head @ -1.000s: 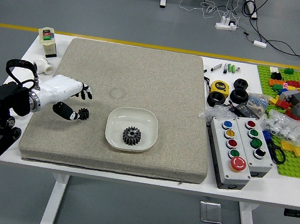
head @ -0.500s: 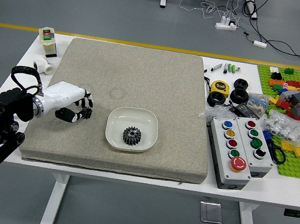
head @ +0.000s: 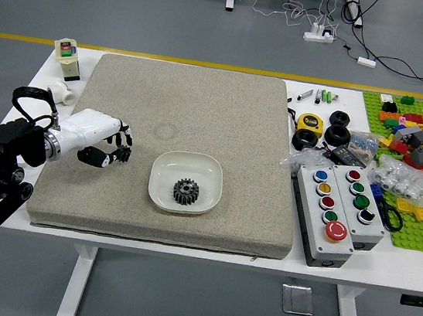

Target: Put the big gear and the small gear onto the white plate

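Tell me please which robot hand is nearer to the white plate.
Left. The left hand is above the gray mat, to the left of the white plate; the right hand is out of view.

White rounded-square plate (head: 155, 174): level
Big black toothed gear (head: 186, 191): flat inside
Small black gear (head: 124, 154): gripped, left of plate (partly hidden)

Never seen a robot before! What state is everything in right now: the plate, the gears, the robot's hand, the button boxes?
White plate: upright, on the mat
Big gear: lying on the plate
Left hand: fingers closed on the small gear, it seems
Small gear: off the plate, between fingertips; whether lifted, unclear
Button boxes: closed, buttons facing up
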